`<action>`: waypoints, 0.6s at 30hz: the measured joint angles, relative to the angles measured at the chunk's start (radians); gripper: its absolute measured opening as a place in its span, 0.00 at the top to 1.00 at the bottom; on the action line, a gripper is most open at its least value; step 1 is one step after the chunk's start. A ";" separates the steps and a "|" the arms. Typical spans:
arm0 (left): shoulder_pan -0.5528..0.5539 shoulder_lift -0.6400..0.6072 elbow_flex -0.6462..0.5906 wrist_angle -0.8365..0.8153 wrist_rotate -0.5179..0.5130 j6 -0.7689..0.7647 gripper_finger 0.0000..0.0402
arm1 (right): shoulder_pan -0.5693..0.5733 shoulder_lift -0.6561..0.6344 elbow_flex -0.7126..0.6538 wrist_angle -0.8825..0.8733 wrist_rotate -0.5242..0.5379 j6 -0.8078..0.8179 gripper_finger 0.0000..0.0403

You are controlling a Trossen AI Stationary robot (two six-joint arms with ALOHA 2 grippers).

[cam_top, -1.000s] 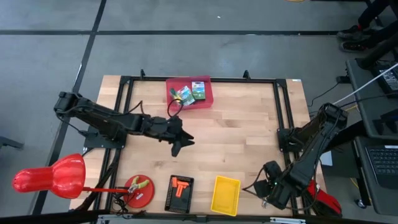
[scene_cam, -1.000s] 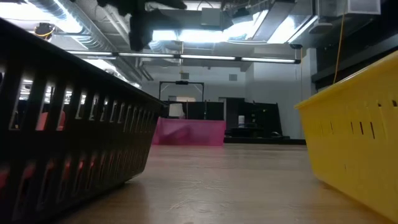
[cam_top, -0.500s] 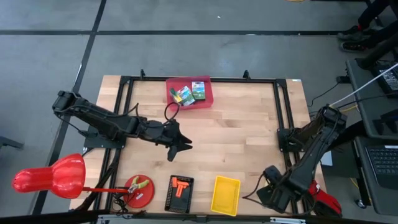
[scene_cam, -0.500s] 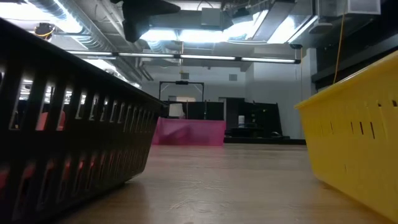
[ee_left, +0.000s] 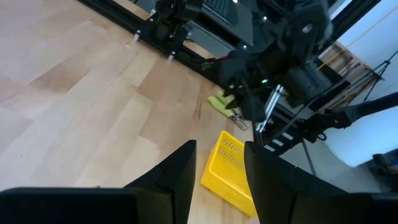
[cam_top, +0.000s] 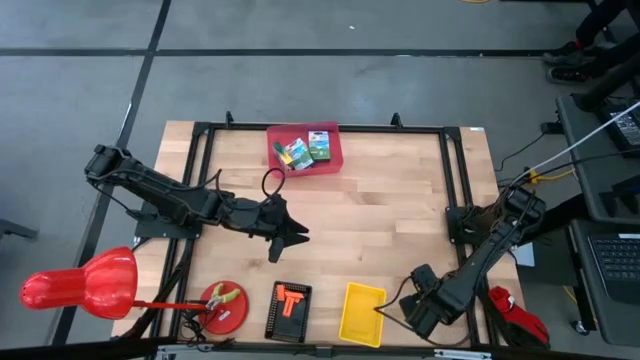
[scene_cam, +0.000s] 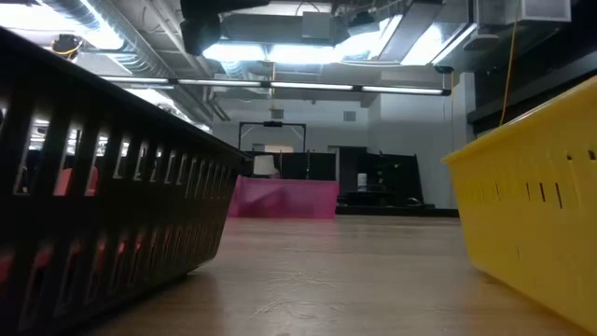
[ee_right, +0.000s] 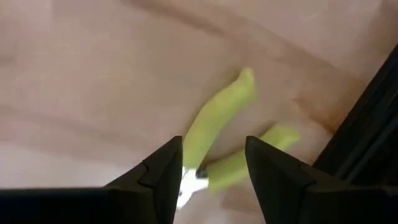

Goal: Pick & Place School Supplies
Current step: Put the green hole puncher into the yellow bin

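Left claw hangs over the middle of the pale wooden table, fingers spread in a moderate gap and holding nothing; in its wrist view I see only bare wood between them, with the yellow slotted plastic basket beyond. The school supplies sit in the shallow pink plastic tray at the far edge of the table: two flat green-and-yellow printed crayon boxes, one skewed at an angle, the other lying roughly squared to the tray and just beside it. I cannot make out a third, smaller piece for certain from above. From the left claw the tray lies toward the far edge and a little to the right, fairly near; from the right claw it is well apart, clear across the table. The right claw sits low at the near right edge just beside the yellow basket, fingers parted and empty, looking down on yellow-green-handled pliers that it is coming down to grasp. My reading: the left arm is the nearer one for the pick, and it would have to reach farward over the tray wall and turn its wrist to straddle the skewed box across its short side. The black slotted crate with orange contents stands at the near edge.
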 joint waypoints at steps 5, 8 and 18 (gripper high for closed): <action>-0.012 0.000 0.021 0.000 -0.015 0.006 0.67 | 0.015 0.004 -0.052 0.076 0.000 0.057 0.56; -0.012 0.000 0.034 0.000 -0.019 0.009 0.67 | 0.028 0.004 -0.081 0.146 0.003 0.081 0.56; -0.010 0.000 0.040 0.001 -0.030 0.003 0.67 | 0.043 0.002 -0.128 0.210 0.030 0.127 0.62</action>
